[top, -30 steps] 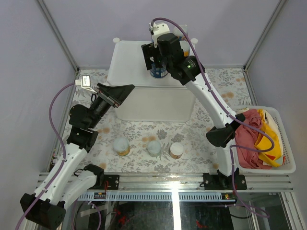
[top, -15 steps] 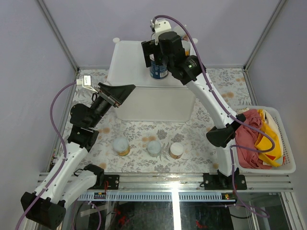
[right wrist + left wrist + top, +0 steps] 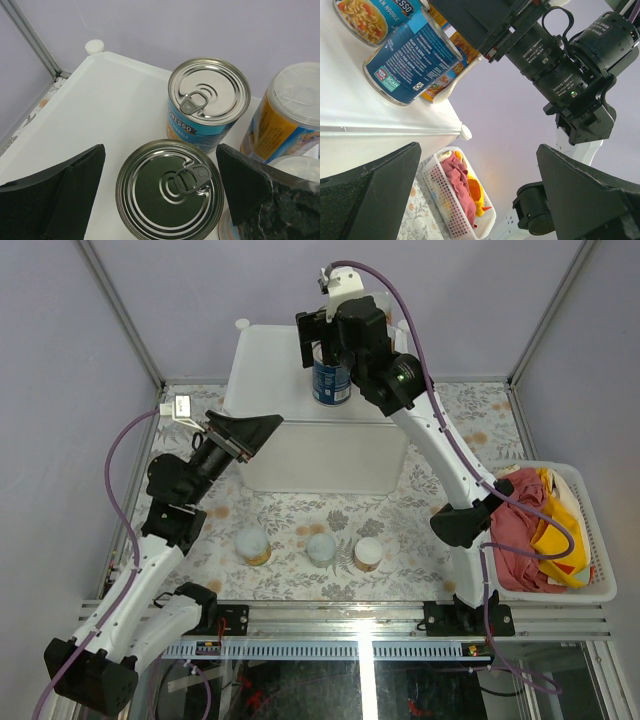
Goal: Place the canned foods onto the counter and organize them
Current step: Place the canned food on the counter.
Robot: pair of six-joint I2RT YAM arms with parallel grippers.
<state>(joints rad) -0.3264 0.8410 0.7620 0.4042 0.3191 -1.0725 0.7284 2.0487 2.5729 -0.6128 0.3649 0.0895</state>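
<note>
The right hand hangs spread wide above a blue-labelled can on the counter. The left hand gapes too, holding nothing.

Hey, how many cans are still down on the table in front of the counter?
3, in a row on the table before the counter: left can, middle can, right can. Others may be hidden.

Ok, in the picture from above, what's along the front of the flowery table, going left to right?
Left can → middle can → right can, all pale-topped → white basket of cloth.
</note>
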